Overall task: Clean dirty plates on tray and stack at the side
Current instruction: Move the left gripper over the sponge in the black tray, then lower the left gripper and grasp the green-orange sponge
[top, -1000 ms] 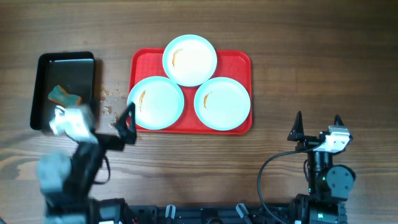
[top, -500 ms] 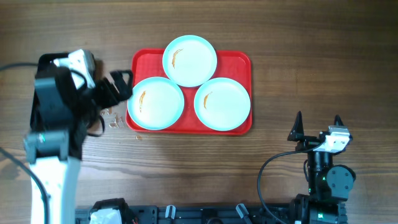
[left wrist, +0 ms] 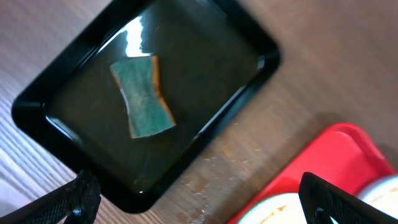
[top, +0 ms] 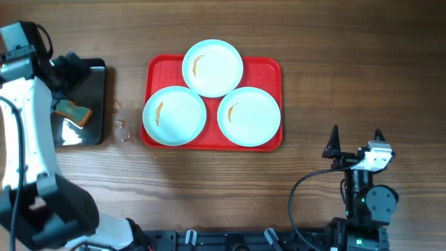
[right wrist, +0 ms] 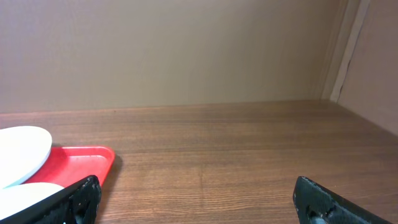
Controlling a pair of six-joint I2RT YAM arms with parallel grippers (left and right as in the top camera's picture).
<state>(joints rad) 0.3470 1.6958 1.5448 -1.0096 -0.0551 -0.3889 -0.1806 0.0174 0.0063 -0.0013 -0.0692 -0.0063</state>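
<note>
Three round plates sit in a triangle on the red tray (top: 268, 68), which lies in the middle of the wooden table (top: 348, 56). The plates are white to pale blue with shallow rims.

- **Far plate** (top: 212, 67): hangs over the tray's far rim and has a curved orange smear left of its centre.
- **Left plate** (top: 174, 115): reaches just over the tray's left rim and has a short orange smear near its left side.
- **Right plate** (top: 249, 115): lies within the rim and has a similar smear on its left side.

The three plates look as if they touch or nearly touch, though I cannot tell which.

My left gripper (left wrist: 198, 186) hangs over the black pan (left wrist: 267, 56), well left of the tray. Its fingers are spread wide and hold nothing. In the pan lies a sponge (left wrist: 143, 96), green on top with an orange-brown edge, and the pan floor is glossy, perhaps wet. Small drops of liquid dot the table between the pan and the tray.

My right gripper (top: 356, 136) sits near the table's front right, apart from the tray. Its fingers are also parted and empty.
</note>
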